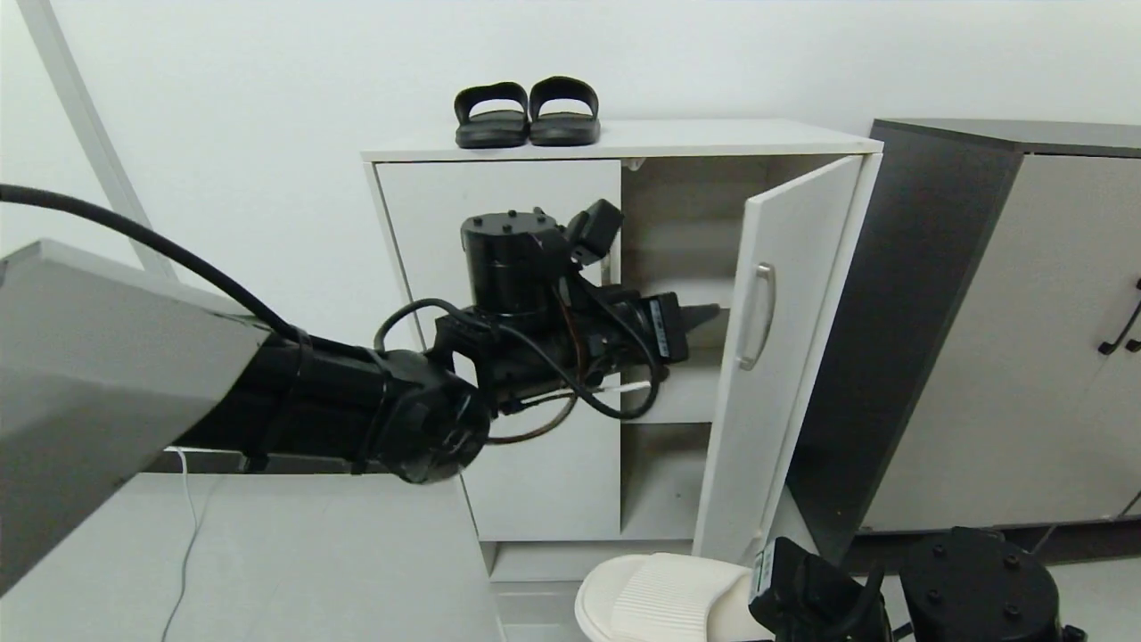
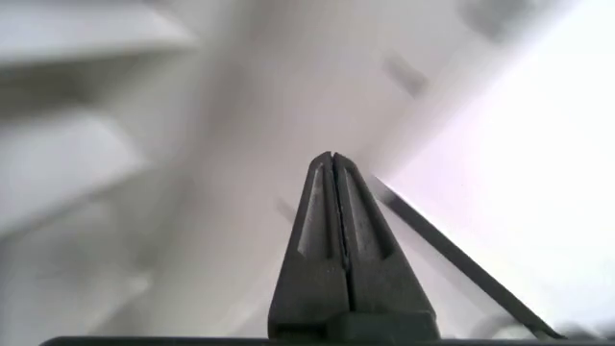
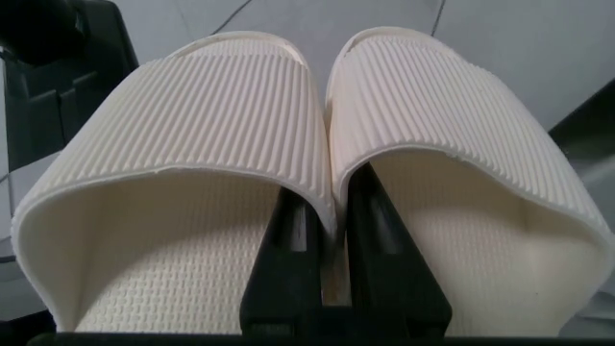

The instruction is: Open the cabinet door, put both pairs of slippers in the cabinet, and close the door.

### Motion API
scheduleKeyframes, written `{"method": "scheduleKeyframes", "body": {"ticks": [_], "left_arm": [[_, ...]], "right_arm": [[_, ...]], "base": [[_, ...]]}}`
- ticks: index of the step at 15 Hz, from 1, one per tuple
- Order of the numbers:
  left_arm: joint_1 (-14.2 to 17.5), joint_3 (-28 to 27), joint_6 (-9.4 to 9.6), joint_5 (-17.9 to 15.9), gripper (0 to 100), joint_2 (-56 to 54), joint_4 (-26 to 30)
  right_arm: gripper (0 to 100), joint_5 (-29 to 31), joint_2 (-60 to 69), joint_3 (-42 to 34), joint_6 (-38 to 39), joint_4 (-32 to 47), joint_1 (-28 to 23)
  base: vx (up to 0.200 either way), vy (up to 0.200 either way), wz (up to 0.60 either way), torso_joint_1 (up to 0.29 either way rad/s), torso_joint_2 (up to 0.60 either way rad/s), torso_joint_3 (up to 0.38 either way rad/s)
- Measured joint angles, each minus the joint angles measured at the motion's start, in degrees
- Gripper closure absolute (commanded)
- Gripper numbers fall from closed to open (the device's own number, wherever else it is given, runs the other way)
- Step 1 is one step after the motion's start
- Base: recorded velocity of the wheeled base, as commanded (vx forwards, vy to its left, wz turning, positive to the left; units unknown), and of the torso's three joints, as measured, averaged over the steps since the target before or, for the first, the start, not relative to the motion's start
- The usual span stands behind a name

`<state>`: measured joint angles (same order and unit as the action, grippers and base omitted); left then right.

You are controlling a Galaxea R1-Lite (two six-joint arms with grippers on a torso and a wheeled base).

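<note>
since the cabinet door [image 1: 784, 357] stands only partly open, step one is still under way. right gripper [image 3: 332, 245] clamps the white slippers [image 3: 288, 125] low before the cabinet [image 1: 713, 135]. left gripper [image 2: 333, 240] is pinched together, empty, at the opening. black slippers [image 1: 528, 113] sit on top. stowing both pairs and closing the door come after that.

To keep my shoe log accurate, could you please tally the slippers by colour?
Black slippers: 2, on the cabinet top
Cream slippers: 2, clamped in the right tool
Total: 4
</note>
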<state>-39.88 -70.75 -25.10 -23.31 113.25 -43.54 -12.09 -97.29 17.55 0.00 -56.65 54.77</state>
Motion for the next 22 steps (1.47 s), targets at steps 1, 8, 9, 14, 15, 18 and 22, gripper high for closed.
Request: {"method": "scheduleKeyframes", "body": {"ticks": [1, 8, 9, 14, 15, 18, 22], "left_arm": [[-1.94, 1.24, 0.04, 0.98, 100, -0.49, -1.48], [-0.20, 3.58, -0.02, 1.44, 100, -3.06, -1.67], [0.96, 4.39, -0.02, 1.44, 100, -4.32, -1.54], [7.80, 11.50, -0.05, 2.05, 100, -16.62, 5.34], [9.47, 12.82, -0.02, 2.40, 100, -20.14, 7.31], [14.32, 16.10, 3.84, 7.90, 100, -32.93, 19.90], [19.74, 21.59, 17.05, 32.31, 100, -49.38, 35.06]], "right_arm": [[100, -0.02, -0.02, -0.06, 0.00, 0.07, 0.07], [100, 0.20, -0.72, 0.60, 0.07, -0.30, -0.83], [100, 0.52, -1.33, 1.38, 0.13, -0.37, -1.91], [100, 18.85, -7.25, 11.11, 4.95, -0.20, -7.49], [100, 23.59, -9.00, 13.86, 5.85, -0.12, -8.23], [100, 38.42, -15.08, 23.21, 8.05, -0.12, -10.70], [100, 48.03, -20.60, 30.56, 8.84, -0.09, -13.93]], "base": [[0.000, 0.000, 0.00, 0.000, 0.00, 0.000], [0.000, 0.000, 0.00, 0.000, 0.00, 0.000], [0.000, 0.000, 0.00, 0.000, 0.00, 0.000], [0.000, 0.000, 0.00, 0.000, 0.00, 0.000], [0.000, 0.000, 0.00, 0.000, 0.00, 0.000], [0.000, 0.000, 0.00, 0.000, 0.00, 0.000], [0.000, 0.000, 0.00, 0.000, 0.00, 0.000]]}}
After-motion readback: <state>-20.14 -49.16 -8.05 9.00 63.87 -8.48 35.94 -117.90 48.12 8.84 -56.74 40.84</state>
